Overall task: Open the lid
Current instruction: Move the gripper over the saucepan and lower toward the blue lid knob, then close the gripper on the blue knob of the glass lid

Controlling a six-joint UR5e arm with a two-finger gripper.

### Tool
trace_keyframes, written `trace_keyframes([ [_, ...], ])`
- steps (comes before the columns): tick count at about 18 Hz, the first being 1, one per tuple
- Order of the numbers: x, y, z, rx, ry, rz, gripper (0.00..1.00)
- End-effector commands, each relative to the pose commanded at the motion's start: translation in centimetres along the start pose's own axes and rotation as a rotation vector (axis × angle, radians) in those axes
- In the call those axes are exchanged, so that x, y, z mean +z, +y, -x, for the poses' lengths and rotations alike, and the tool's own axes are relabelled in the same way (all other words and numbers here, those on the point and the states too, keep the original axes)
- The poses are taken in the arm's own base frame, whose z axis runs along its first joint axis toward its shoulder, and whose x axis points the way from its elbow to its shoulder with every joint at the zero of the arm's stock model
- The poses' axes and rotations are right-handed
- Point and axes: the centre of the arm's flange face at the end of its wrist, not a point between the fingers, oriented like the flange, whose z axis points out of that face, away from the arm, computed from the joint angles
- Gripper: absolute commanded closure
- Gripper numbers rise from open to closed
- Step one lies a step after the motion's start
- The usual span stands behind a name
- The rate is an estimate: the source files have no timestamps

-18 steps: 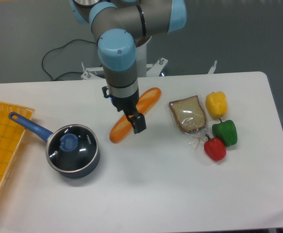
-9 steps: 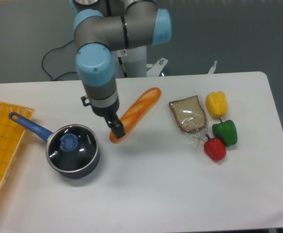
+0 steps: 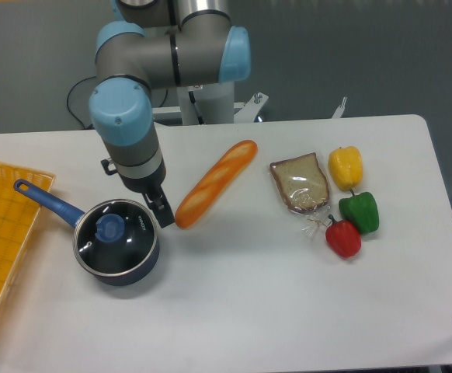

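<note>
1. The lid [image 3: 117, 237] sat on the saucepan [image 3: 138, 268] at the tabletop's [image 3: 241, 311] left.
2. The pincer [image 3: 164, 215] hung beside the saucepan's right rim, holding nothing; whether it was released or clenched could not be told.
3. Descending there risked striking rim or glass instead of the blue knob [image 3: 110, 228].
4. The baguette [image 3: 214, 184] lay close and could be knocked.

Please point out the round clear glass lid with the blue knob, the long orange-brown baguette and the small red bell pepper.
round clear glass lid [image 3: 130, 242]: fixed camera view, on the glass right of the knob.
long orange-brown baguette [image 3: 214, 185]: fixed camera view, mid-loaf crust.
small red bell pepper [image 3: 344, 239]: fixed camera view, middle of its body.
</note>
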Motion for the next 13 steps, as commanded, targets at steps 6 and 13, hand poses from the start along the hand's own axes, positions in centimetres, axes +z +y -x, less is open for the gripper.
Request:
trace_keyframes([
  [6,1.8,-2.4,-0.7,0.04,0.014,0.005,0.0],
  [13,3.0,-3.3,-0.7,0.054,0.018,0.005,0.0],
])
